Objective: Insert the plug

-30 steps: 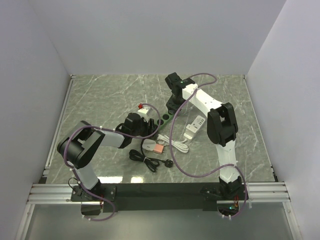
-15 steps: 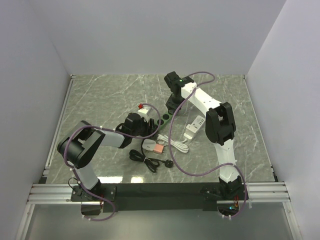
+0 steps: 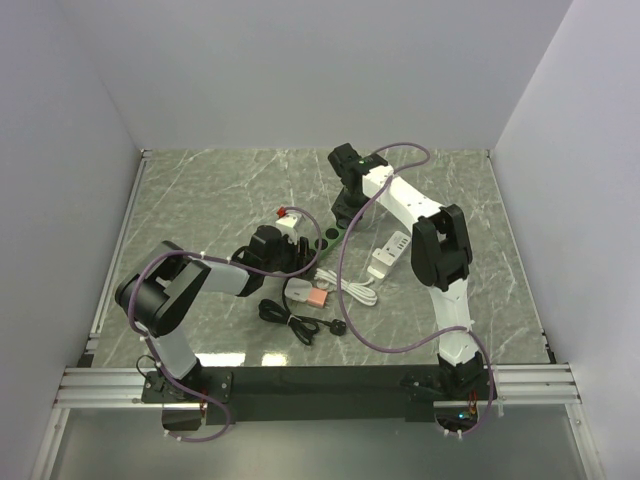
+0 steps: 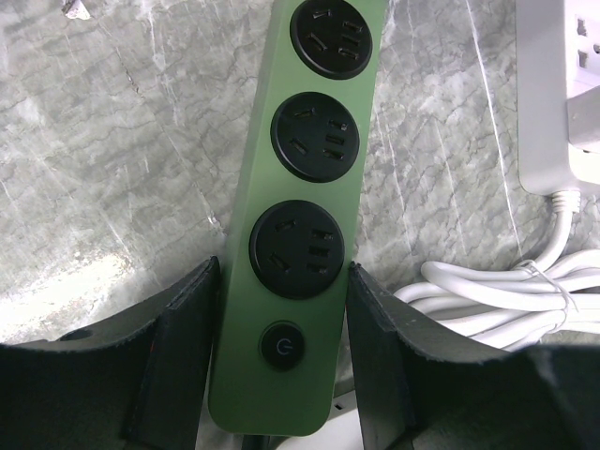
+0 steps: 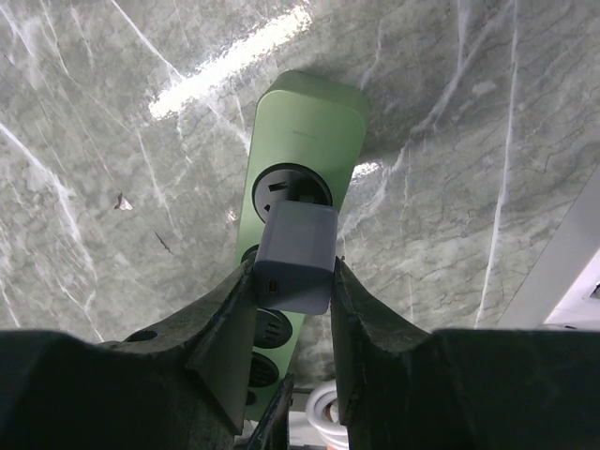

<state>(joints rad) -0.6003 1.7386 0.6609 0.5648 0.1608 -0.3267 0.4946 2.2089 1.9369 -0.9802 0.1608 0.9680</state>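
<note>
A green power strip (image 4: pixel 302 187) with four black sockets and a round switch lies on the marble table. My left gripper (image 4: pixel 281 281) is shut on its switch end, one finger against each long side. In the top view the strip (image 3: pixel 326 238) runs between the two grippers. My right gripper (image 5: pixel 292 277) is shut on a grey-lilac block plug (image 5: pixel 296 253). The plug's front end sits at the socket nearest the strip's far end (image 5: pixel 307 131). Its prongs are hidden, so I cannot tell how deep they reach.
A white power strip (image 3: pixel 390 254) lies right of the green one, with its coiled white cable (image 3: pixel 352 290) nearer me. A black cable with plug (image 3: pixel 296 318) and a pink adapter (image 3: pixel 318 297) lie nearby. White walls enclose the table.
The right arm's wrist shifted slightly left with the plug between one second ago and half a second ago. Since then nothing has moved. The left arm has stayed still.
</note>
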